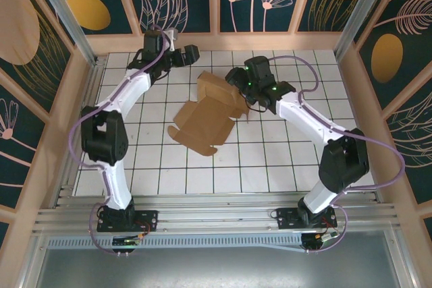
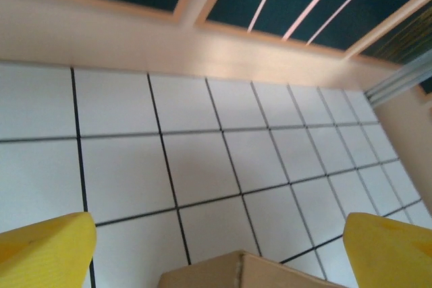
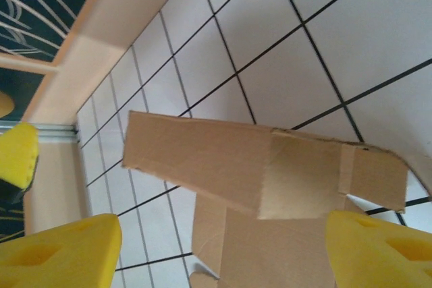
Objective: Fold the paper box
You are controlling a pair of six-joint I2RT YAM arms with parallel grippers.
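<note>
White links (image 1: 123, 96), black joints (image 1: 104, 136), purple cables (image 1: 76, 125), yellow tool pads (image 2: 44, 251).

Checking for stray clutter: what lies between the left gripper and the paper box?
Nothing but bare white tile. The left wrist view shows the paper box edge low between the open left gripper's fingers, touching neither.

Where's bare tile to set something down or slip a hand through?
Free: the near tile rows of the table between the paper box and the arm bases; also the far-right corner between the right arm and the wall. Crowded: far middle, where the left tool and right tool flank the box's raised flap.
</note>
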